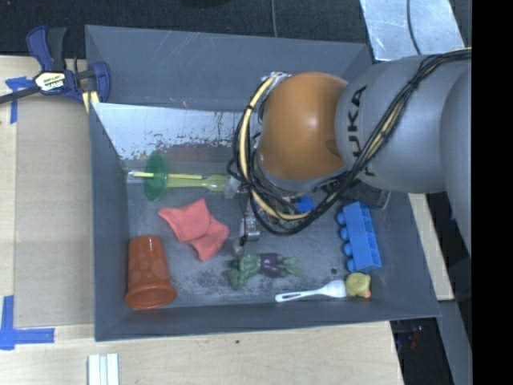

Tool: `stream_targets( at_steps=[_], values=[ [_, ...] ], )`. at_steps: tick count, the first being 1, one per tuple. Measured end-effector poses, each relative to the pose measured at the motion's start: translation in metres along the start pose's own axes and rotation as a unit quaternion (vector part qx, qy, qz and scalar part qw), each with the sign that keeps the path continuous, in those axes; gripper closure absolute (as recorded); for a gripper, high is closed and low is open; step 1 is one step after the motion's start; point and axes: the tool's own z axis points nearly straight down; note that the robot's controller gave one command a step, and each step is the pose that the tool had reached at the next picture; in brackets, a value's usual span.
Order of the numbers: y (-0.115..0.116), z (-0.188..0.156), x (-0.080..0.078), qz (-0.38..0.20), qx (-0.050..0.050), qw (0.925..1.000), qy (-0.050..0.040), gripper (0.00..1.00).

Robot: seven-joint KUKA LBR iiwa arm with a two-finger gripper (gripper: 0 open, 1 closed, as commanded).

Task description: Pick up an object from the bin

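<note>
My gripper hangs below the orange cover in the middle of the bin. It is just above a green and purple toy figure that lies on the floor near the front wall. A crumpled red piece lies directly to the gripper's left, close to it but apart. A green and yellow stemmed toy glass lies on its side further back on the left.
An orange cup lies in the front left corner. A blue studded brick sits on the right. A white spoon and a small yellow thing lie by the front wall. The arm covers the bin's back right.
</note>
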Motion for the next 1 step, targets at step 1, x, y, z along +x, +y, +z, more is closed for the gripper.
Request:
stream_targets(
  at_steps=[1],
  values=[
    [0.0123, 0.0769, -0.023, -0.017, 0.0, 0.9998, -0.0029, 0.0]
  ],
)
